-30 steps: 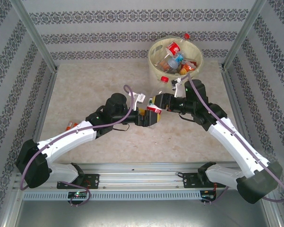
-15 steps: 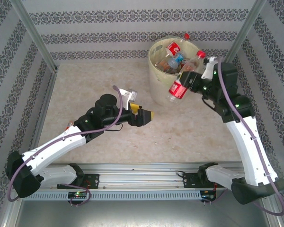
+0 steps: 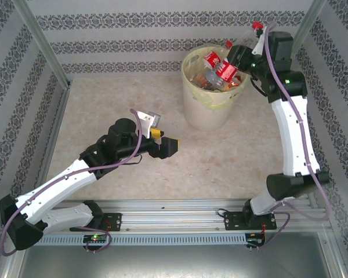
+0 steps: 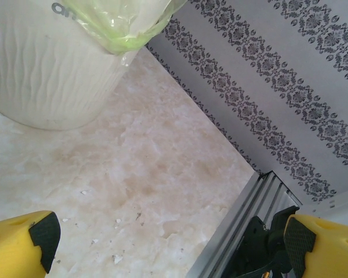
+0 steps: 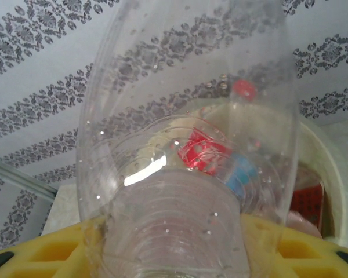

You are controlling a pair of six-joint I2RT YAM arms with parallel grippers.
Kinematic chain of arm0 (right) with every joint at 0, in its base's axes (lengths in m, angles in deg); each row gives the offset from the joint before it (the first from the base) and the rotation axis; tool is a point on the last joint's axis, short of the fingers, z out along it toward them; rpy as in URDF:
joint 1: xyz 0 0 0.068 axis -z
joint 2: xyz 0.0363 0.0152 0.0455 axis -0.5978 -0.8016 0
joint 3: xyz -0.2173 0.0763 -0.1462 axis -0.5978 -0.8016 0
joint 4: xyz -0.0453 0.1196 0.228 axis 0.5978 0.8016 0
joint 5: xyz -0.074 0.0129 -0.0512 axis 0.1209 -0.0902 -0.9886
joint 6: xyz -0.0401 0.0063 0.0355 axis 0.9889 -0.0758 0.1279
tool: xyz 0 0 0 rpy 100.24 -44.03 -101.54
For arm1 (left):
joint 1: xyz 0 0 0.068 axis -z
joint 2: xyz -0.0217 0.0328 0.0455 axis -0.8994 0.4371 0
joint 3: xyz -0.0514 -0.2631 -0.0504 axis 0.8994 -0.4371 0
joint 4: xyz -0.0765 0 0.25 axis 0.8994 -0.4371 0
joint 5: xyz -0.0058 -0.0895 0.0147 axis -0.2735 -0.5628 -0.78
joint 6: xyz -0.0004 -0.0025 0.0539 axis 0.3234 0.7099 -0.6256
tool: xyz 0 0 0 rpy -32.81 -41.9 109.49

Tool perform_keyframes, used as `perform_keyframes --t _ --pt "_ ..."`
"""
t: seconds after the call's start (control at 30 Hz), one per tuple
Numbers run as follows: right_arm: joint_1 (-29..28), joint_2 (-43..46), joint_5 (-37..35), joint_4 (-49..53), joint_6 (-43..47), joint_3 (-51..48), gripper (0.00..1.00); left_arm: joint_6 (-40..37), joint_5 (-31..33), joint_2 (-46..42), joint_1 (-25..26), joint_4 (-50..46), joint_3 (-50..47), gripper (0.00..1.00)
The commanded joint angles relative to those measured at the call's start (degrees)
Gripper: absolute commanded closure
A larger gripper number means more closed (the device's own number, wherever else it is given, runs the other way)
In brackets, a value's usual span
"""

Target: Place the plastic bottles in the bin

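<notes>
We see red-label plastic bottle (image 3: 227, 69) tilted above right rim of bin (image 3: 209, 113), red cap pointing away from bin; right claw (image 3: 238, 57) clamps its clear body; other bottles (image 3: 210, 62) piled inside bin; bin at far side of surface (image 3: 104, 104); left claw (image 3: 175, 145) wide, empty, near-left of bin.

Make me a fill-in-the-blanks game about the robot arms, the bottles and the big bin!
1. The right gripper is shut on a bottle with a ___ label.
2. The left gripper holds nothing, and its jaws are ___.
3. Inside the bin lie many more ___.

Missing words: red; open; bottles.
</notes>
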Motion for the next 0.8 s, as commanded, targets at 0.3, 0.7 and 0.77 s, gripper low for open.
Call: perform_keyframes --t 0.3,0.7,0.77 --pt "-0.16 -15.30 4.04 4.71 -5.43 13.77 0.45 -2.94 1.86 -1.90 0.44 -4.64 0.43 0.00" --pt "0.48 -17.29 2.80 10.27 -4.91 13.36 0.29 -3.45 2.64 -3.18 0.43 -5.60 0.26 0.00" --pt "0.81 -17.18 1.98 11.54 -4.80 13.91 0.25 -3.79 3.04 -3.50 0.36 -6.23 0.33 0.00"
